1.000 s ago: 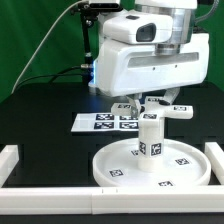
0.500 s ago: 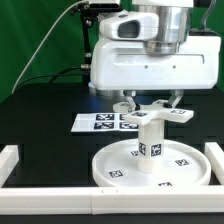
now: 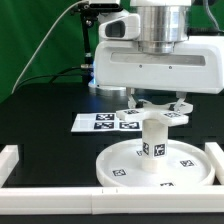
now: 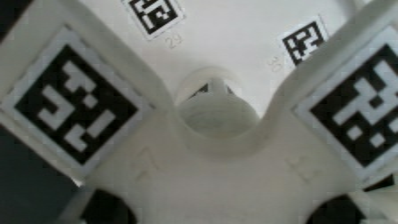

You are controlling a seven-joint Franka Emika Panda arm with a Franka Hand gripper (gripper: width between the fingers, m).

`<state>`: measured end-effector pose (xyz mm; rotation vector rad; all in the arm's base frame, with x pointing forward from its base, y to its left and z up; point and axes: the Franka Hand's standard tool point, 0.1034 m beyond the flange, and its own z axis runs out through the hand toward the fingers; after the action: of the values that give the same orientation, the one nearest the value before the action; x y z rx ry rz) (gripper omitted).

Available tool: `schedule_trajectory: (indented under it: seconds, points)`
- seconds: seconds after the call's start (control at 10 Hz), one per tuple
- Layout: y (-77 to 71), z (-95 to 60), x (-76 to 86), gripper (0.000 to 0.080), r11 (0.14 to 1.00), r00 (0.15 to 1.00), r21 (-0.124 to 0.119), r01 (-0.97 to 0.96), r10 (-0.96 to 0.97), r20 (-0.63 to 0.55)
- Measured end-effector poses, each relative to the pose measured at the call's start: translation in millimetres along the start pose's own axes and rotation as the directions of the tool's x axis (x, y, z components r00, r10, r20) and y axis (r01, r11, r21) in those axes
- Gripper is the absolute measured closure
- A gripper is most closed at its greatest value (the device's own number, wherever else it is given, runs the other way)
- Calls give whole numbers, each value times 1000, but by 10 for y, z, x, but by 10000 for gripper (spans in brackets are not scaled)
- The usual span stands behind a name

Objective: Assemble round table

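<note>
The large rimmed round disc (image 3: 110, 170) lies flat on the black table. The short thick leg (image 3: 153, 146) stands upright in its middle. A flat white tagged foot piece (image 3: 152, 117) sits across the top of the leg. My gripper (image 3: 153, 106) is straight above it, with a finger on each side of the piece, shut on it. In the wrist view the foot piece (image 4: 196, 165) fills the picture with a big tag on each arm. A round hub (image 4: 217, 115) shows between them, with the disc (image 4: 222, 40) beyond. My fingertips show at the bottom there.
The marker board (image 3: 95, 122) lies behind the disc toward the exterior view's left. White rails run along the front (image 3: 60, 195), the left (image 3: 10, 160) and the right (image 3: 215, 155). A green curtain hangs behind.
The hand has turned about its vertical axis over the leg and shifted slightly toward the exterior view's right. The foot piece has turned with it. Disc and leg have shifted slightly to the right too.
</note>
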<state>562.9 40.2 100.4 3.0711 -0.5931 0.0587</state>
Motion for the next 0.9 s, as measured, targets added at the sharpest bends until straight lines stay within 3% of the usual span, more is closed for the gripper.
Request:
schedule_trajectory:
  seconds: [0.1,0.3,0.4,0.5,0.7,0.8,0.9]
  points:
    - [-8,5,-4,354,989,989,5,-151,151,2]
    - [-15,8,-13,354,889,889,8,-459,459,1]
    - [-1,15,-11,354,763,763,37,-646,646,11]
    - [6,14,-24,354,706,708,53,-706,706,26]
    - [-6,19,-25,345,702,704,53,-710,709,31]
    - [-7,24,-29,201,705,707,52,-707,706,31]
    - [-7,30,-31,160,706,708,51,-706,706,31]
